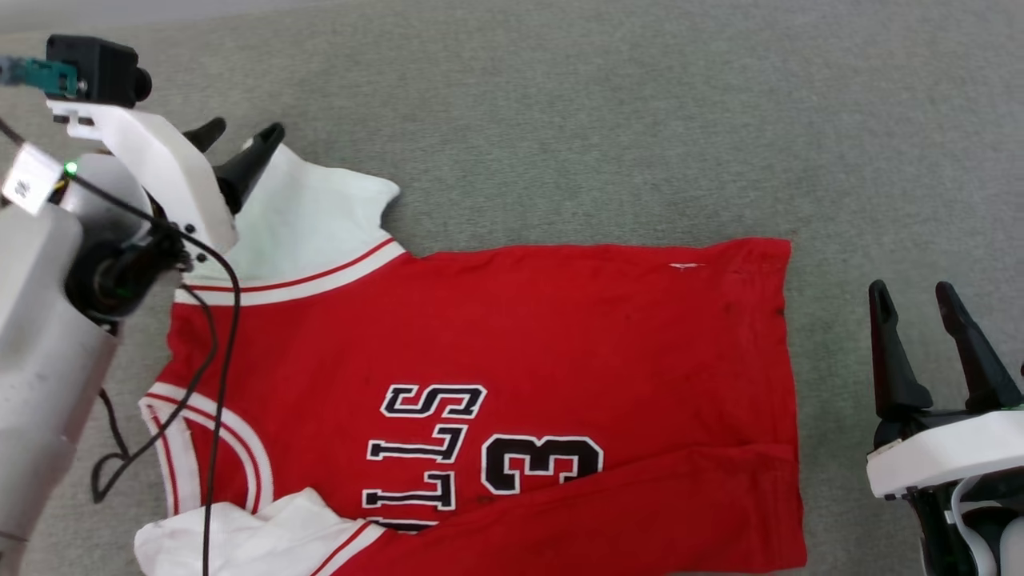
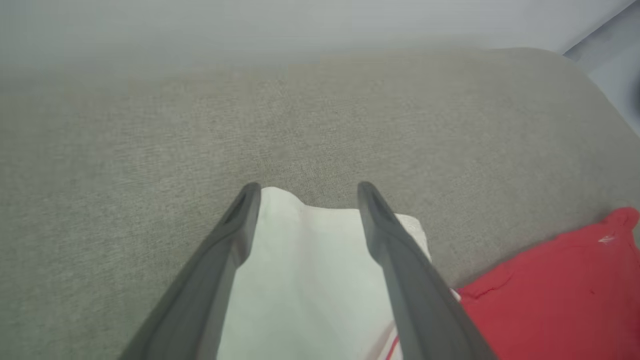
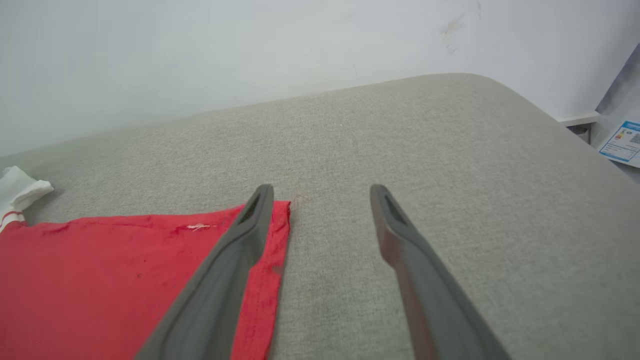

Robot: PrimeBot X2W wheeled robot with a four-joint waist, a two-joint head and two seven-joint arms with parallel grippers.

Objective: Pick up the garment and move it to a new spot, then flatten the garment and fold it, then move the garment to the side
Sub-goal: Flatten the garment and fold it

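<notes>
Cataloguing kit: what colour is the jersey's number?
The 3 is black, edged white; head view shows best.

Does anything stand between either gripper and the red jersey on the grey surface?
Nothing visible does. The left gripper is directly over the garment's white sleeve, jaws open. The right gripper, also open, sits beside the hem, with just bare grey surface between them.

The left forearm [image 1: 40, 360] is silver-grey, with a white wrist bracket [image 1: 160, 172], a black camera [image 1: 96, 68], a looping black cable [image 1: 237, 304], and a green light [image 1: 70, 168] beside a white tag [image 1: 28, 182], perhaps a code. The left gripper [image 1: 244, 130] and right gripper [image 1: 912, 290] have long, dark, tapered fingers [image 1: 892, 360].
</notes>
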